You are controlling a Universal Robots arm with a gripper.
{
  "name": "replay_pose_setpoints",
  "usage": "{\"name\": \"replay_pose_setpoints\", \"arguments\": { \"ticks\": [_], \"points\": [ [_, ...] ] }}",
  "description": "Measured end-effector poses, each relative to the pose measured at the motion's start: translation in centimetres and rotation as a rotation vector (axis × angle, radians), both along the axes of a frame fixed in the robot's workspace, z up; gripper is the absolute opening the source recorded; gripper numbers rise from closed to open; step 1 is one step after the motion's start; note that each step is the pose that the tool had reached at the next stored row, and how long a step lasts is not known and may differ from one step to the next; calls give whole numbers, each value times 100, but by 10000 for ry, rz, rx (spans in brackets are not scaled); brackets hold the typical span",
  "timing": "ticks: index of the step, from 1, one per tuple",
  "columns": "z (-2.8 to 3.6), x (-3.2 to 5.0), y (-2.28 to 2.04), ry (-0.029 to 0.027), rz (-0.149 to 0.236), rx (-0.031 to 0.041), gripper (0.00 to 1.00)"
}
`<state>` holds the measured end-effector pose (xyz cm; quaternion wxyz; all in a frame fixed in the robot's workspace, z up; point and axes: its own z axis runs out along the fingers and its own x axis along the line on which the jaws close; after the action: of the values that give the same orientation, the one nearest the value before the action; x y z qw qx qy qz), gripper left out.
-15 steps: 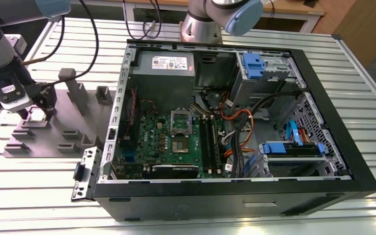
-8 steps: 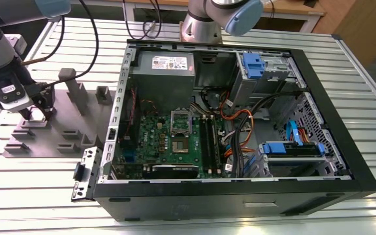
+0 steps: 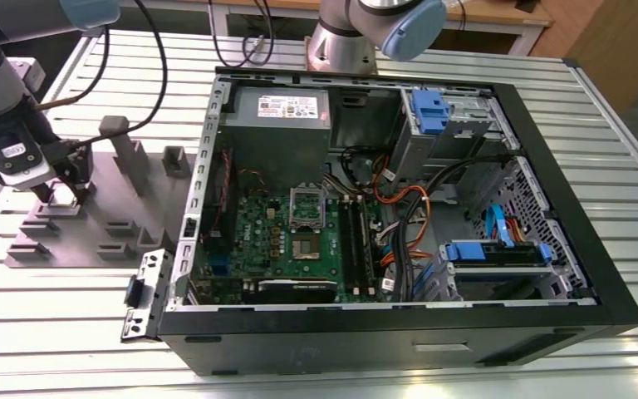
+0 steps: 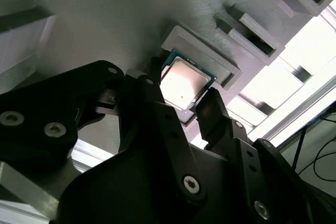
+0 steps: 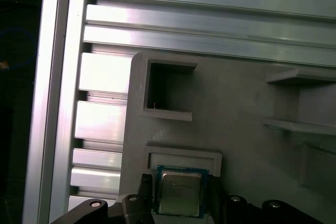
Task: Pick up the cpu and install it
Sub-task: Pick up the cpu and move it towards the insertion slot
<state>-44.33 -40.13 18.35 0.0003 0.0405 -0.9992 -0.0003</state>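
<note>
The cpu is a small square chip with a dull silvery top and a thin blue-green rim. It lies at a shallow raised pocket of the grey fixture plate on the exterior view's left. My gripper reaches down onto that plate, its two black fingers closed against opposite edges of the chip. In the first wrist view the cpu sits just under the pocket's rim, between the fingertips. In the exterior view the gripper stands well apart from the open computer case, whose green motherboard carries the silvery socket frame.
The fixture plate holds several other raised pockets and upright posts close to the gripper. A second arm's base stands behind the case. Cables, blue drive brackets and a grey power supply box crowd the case interior. Everything rests on a slatted aluminium table.
</note>
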Motion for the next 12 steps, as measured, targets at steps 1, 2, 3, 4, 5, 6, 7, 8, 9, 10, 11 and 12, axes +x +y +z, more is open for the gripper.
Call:
{"name": "replay_pose_setpoints", "arguments": {
  "ticks": [1,2,3,4,5,6,7,8,9,10,11,12],
  "points": [
    [2,0,0,2,0,-1,53],
    [2,0,0,1,0,0,53],
    [2,0,0,-1,0,0,53],
    [3,0,0,0,0,0,53],
    [3,0,0,2,0,-1,53],
    [1,-1,0,2,0,0,53],
    [0,-5,-1,3,1,0,53],
    [-1,-10,-1,2,0,1,53],
    [-1,-10,0,0,1,1,53],
    [-2,-13,0,-5,1,1,53],
    [-3,-14,0,-9,0,2,53],
    [-4,-14,0,-14,0,2,53]
  ]
}}
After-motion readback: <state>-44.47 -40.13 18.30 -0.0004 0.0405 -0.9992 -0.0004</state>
